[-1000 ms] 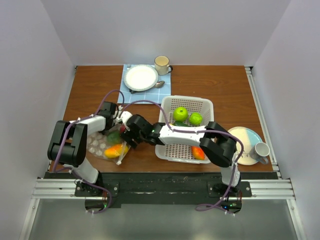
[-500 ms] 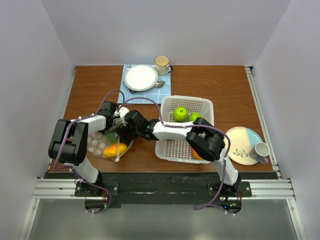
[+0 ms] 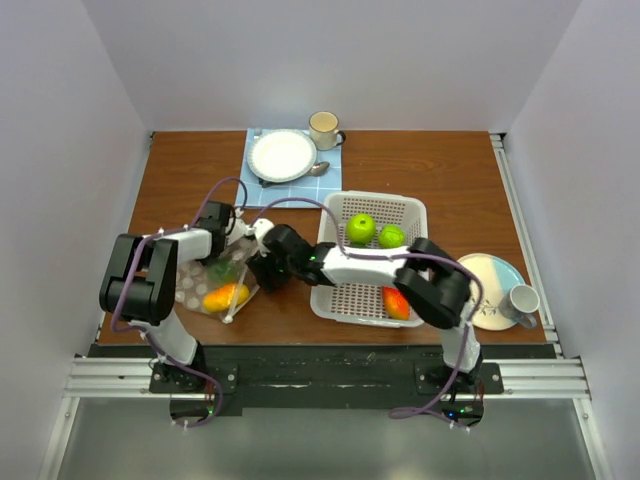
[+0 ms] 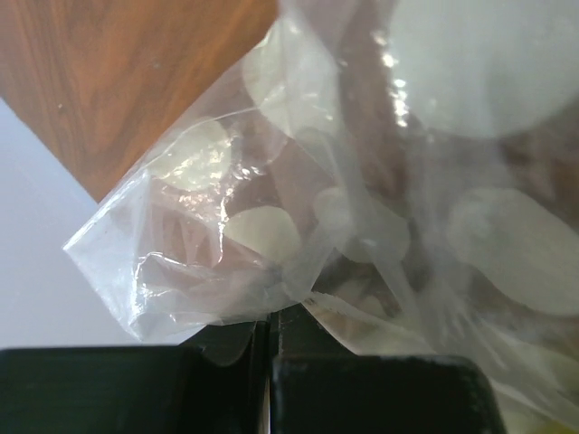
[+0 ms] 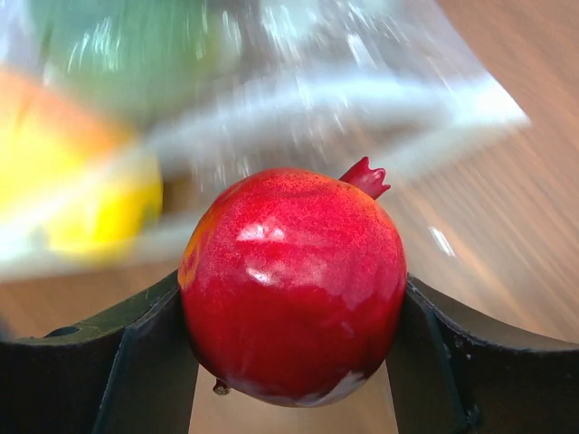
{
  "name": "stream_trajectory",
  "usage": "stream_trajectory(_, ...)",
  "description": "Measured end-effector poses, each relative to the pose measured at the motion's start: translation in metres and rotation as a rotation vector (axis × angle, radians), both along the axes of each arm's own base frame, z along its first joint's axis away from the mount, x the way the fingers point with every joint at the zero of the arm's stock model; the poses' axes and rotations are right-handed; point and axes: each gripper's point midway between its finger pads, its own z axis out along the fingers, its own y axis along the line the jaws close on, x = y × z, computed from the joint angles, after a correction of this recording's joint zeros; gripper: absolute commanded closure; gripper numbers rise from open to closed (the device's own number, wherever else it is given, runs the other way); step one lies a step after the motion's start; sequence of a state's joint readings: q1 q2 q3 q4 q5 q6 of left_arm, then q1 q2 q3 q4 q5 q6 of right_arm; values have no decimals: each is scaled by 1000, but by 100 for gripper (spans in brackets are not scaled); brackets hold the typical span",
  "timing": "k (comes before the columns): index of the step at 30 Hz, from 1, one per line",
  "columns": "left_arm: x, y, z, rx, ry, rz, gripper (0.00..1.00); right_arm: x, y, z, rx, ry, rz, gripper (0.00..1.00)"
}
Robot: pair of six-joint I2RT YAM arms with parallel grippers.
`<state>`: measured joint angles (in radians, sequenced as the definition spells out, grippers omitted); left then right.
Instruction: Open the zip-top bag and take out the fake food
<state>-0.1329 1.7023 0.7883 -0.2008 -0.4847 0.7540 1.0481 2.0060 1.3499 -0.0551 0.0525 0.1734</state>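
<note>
**Top view.** Just left of the white basket [image 3: 372, 300], on the table [image 3: 440, 170]: the zip-top bag [image 3: 200, 292], slack and flat, with a yellow-orange piece [image 3: 226, 296] and a green piece [image 3: 222, 270] inside. Cannot tell from here how wide its mouth stands. At the bag's far edge, the left tool [image 3: 232, 243], down on the plastic. Between bag and basket, the right tool [image 3: 263, 264], reaching in from the basket side; load too small to make out at this height. Already in the basket: green apples [image 3: 361, 228] at its far end, a red-orange piece [image 3: 397, 303] at its near end.

**Left wrist.** Fingers [image 4: 362, 389] pressed together with no gap, a fold of the dotted clear film [image 4: 271, 208] caught between them. So: clamped on the bag, anchoring it. Bare wood past the bag's corner; only a sliver of yellow food in sight, at the bottom right corner.

**Right wrist.** A glossy red pomegranate [image 5: 294, 280], squeezed squarely between both fingers [image 5: 136, 362]. Behind it, blurred, the bag with the yellow-orange and green pieces, apparently no film over the pomegranate itself.

**Step in hand, as judged.** Emptying, not opening: one piece just outside the bag, at least two more inside, several in the basket.

**Next move, as judged.** Carry the pomegranate toward the basket, high enough to clear its near wall, and let go only once above the mesh floor. Hold the left clamp firm meanwhile, lest the limp bag drag along or fold shut. Then back into the mouth for the yellow-orange piece, nearest the basket.
</note>
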Motion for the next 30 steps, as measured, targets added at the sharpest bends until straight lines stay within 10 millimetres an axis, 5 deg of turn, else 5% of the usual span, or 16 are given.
stream_trajectory(4, 5, 10, 0, 15, -18, 22, 100, -9, -41, 58, 24, -67, -51, 57)
stream_trajectory(7, 5, 10, 0, 16, -19, 21, 100, -4, -72, 121, 98, -177, -141, 58)
stream_trajectory(10, 5, 10, 0, 17, -19, 20, 100, 6, -104, 145, 125, -232, -244, 50)
stream_trajectory(11, 5, 10, 0, 17, -19, 20, 100, 13, -121, 146, 118, -242, -296, 40)
stream_trajectory(12, 5, 10, 1, 16, -20, 20, 100, 20, -139, 143, 100, -249, -351, 14)
stream_trajectory(13, 5, 10, 0, 16, -21, 20, 100, 28, -158, 135, 69, -251, -406, 4)
stream_trajectory(15, 5, 10, 1, 15, -22, 20, 100, 37, -193, 114, -21, -245, -504, 1)
stream_trajectory(18, 4, 9, 1, 6, -17, 18, 100, 37, -220, 89, -142, -224, -556, 1)
stream_trajectory(22, 3, 5, 2, -36, 5, 17, 100, 31, -216, 89, -154, -229, -536, 1)
stream_trajectory(25, 2, 2, 2, -55, 16, 18, 100, 24, -191, 101, -122, -257, -463, 1)
stream_trajectory(30, 2, 2, 2, -59, 23, 19, 100, -2, -93, 123, -43, -312, -226, 1)
